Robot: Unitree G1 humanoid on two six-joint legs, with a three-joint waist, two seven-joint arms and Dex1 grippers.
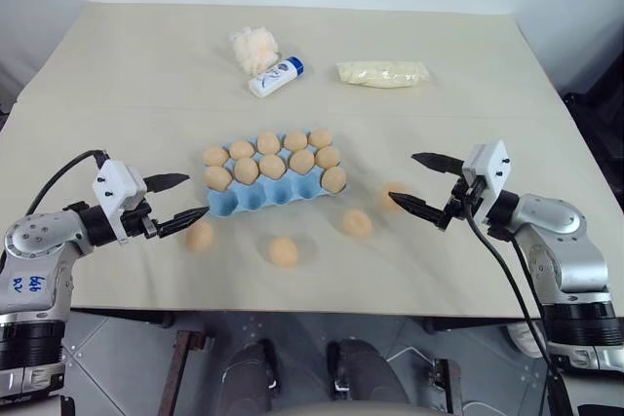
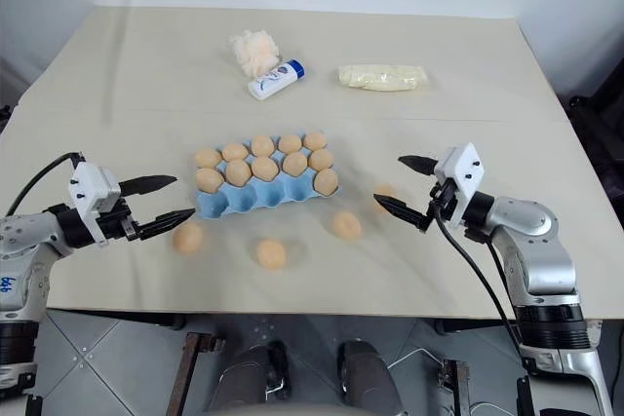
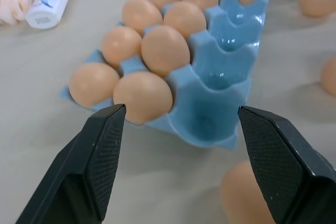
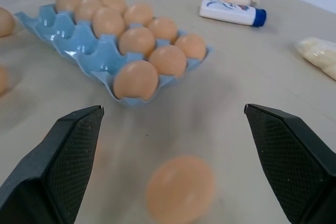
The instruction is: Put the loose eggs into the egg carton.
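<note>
Blue moulded egg carton (image 1: pixel 268 190), centre of bench (image 1: pixel 117 75): two far rows filled with tan eggs, one more egg in the right end cup of the near row; the other near cups stand empty.

Loose eggs, four, on the bench in front of and to the right of the carton: one (image 1: pixel 200 236) near the carton's left front corner, just beside the left claw's tips; one (image 1: pixel 284 251) in front of the carton's middle; one (image 1: pixel 357 222) off its right front corner; one (image 1: pixel 395 191) further right, directly before the right claw.

Left claw (image 1: pixel 178 202): fingers apart, nothing between them, aimed at the carton's left end.

Right claw (image 1: pixel 423 182): fingers spread wide, empty, with the rightmost egg lying ahead of the gap in the right wrist view.

Step in hand, judged: the left claw's pick of the nearest egg. Done well, the fingers straddle the egg's widest part, low to the bench, and close gently so it neither rolls off nor squirts out; an empty near-row cup is the sensible target.

Other items at the far side: white bottle with blue cap (image 1: pixel 276 76), fluffy tuft (image 1: pixel 255 47) touching it, pale-yellow bag (image 1: pixel 382 73).

Surface: pale beige, smooth, matt, flat. Room: light walls behind; grey tiled floor below the front edge.
</note>
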